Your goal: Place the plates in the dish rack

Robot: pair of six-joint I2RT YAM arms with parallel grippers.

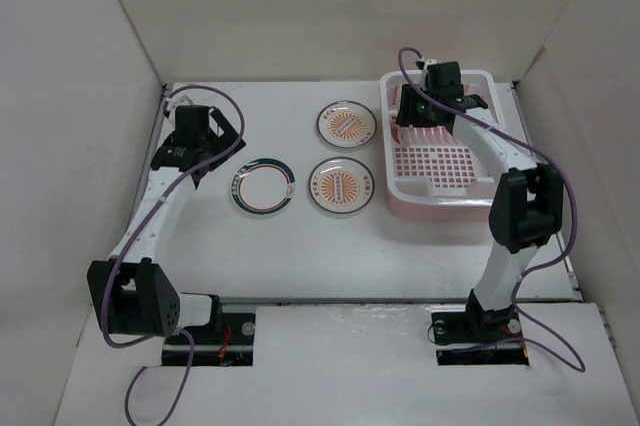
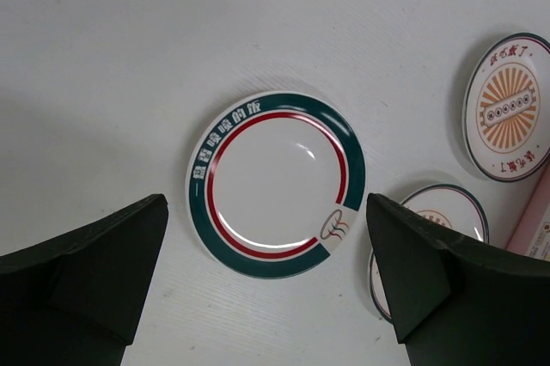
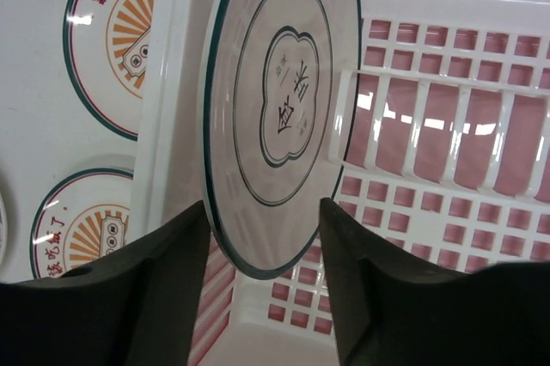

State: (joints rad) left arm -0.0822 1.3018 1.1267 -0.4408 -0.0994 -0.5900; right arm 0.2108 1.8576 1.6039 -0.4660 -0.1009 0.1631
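A dark-rimmed plate [image 3: 284, 100] with a pale centre motif stands on edge inside the pink dish rack [image 3: 447, 134], by its left wall. My right gripper [image 3: 264, 203] is open, one finger on each side of the plate's lower rim. From above, the right gripper [image 1: 415, 106] is over the back left of the dish rack [image 1: 440, 204]. The green-rimmed plate [image 1: 263, 185] and two sunburst plates [image 1: 346, 124] [image 1: 340, 187] lie flat on the table. My left gripper [image 2: 266, 203] hangs open above the green-rimmed plate [image 2: 275, 186], holding nothing.
White walls enclose the table on the left, back and right. The two sunburst plates [image 3: 112, 39] [image 3: 82, 228] lie just left of the rack's white rim. A purple cable runs along each arm.
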